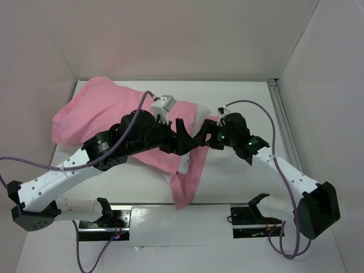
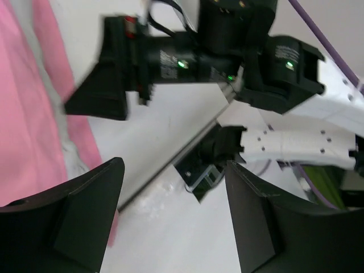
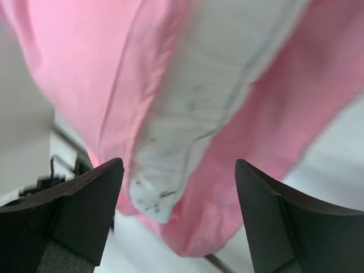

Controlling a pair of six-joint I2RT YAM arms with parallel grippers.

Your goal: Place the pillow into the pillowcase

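Observation:
The pink pillowcase [image 1: 91, 111] lies bunched across the far left and middle of the table, and one flap trails toward the near edge. The white pillow [image 1: 201, 132] shows only in small patches at the case's right end. In the right wrist view a grubby white pillow corner [image 3: 193, 102] pokes out of pink pillowcase [image 3: 85, 68] folds. It hangs ahead of my open right gripper [image 3: 177, 164] and touches neither finger. My left gripper [image 2: 173, 165] is open over bare table, with pink pillowcase [image 2: 23, 114] at its left. From above, the left gripper [image 1: 187, 136] and right gripper [image 1: 215, 135] sit close together.
White walls close in the table on three sides, and a metal rail [image 1: 281, 122] runs along the right. Two black mounts [image 1: 105, 219] [image 1: 253, 219] sit at the near edge. Purple cables loop off both arms. The right arm's black wrist [image 2: 187, 57] fills the top of the left wrist view.

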